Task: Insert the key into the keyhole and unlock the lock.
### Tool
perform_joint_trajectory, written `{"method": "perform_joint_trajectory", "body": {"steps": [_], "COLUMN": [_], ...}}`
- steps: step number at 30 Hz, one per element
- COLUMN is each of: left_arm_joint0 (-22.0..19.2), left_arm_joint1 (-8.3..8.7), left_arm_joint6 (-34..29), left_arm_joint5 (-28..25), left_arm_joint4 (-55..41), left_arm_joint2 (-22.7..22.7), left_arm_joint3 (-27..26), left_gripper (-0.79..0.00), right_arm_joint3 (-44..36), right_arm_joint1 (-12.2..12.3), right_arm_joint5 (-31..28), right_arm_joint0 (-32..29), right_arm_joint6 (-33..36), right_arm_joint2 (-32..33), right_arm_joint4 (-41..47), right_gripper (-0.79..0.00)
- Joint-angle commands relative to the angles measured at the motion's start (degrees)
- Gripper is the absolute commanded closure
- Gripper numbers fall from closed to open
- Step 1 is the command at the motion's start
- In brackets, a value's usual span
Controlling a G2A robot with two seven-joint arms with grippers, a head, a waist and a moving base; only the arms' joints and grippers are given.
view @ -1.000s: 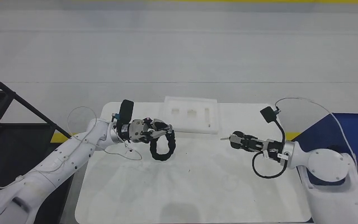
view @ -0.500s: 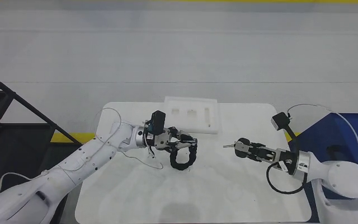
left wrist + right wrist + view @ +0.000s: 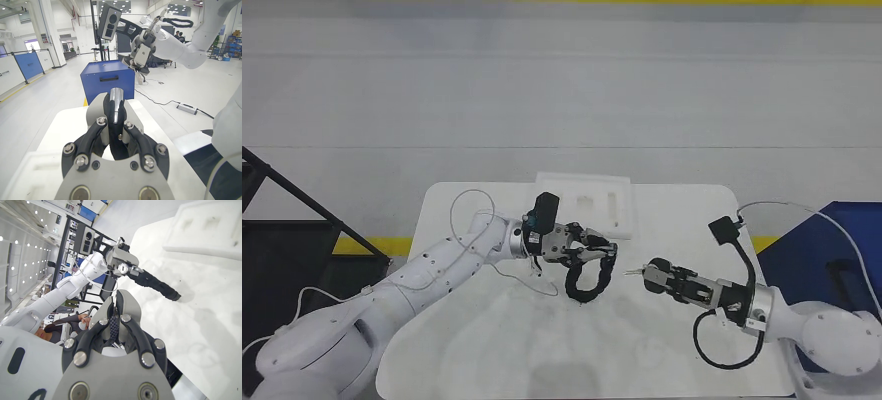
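Lock (image 3: 116, 103) sits clamped in your left gripper (image 3: 600, 246) over the middle of the table (image 3: 542, 350), its keyhole (image 3: 123, 268) facing the right gripper (image 3: 650, 271), which is pinched tight on the key (image 3: 139, 77). You look to be at the lining-up step, the key tip near the keyhole but apart from it. Next, square the blade to the slot, push straight in, then turn while the left grip holds firm.

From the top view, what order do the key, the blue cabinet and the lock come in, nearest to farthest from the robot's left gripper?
1. Lock: held in the left gripper itself, above the table.
2. Key: just past the lock, held in the right gripper.
3. Blue cabinet: beyond the table, on the right arm's side.
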Motion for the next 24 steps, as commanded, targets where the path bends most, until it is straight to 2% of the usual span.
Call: {"method": "perform_joint_trajectory", "body": {"steps": [1,6,15,20,24], "left_arm_joint0": [-0.3,-1.5,-2.7,-3.2,-3.1], "left_arm_joint1": [-0.73,-1.34,-0.29,0.18,0.42], "left_arm_joint6": [0.4,0.4,-0.8,-1.7,-1.3], "left_arm_joint5": [0.4,0.4,-0.8,-1.7,-1.3], "left_arm_joint4": [0.0,2.6,2.6,0.4,-2.0], "left_arm_joint2": [0.6,2.4,5.7,6.4,6.1], "left_arm_joint3": [0.8,1.0,-1.6,-1.9,-1.3], "left_gripper": [0.000,0.000,0.000,0.000,0.000], "right_arm_joint3": [1.4,6.7,12.8,13.8,14.1], "right_arm_joint1": [0.4,0.8,1.5,2.0,2.4], "right_arm_joint5": [2.3,4.3,5.8,5.3,4.5], "right_arm_joint0": [2.4,7.9,14.6,16.1,15.5], "right_arm_joint6": [6.0,11.2,17.8,20.6,19.8], "right_arm_joint2": [-1.9,-4.3,-7.7,-8.9,-7.1], "right_arm_joint4": [-0.5,2.0,4.5,5.1,6.4], "right_gripper": [0.000,0.000,0.000,0.000,0.000]}}
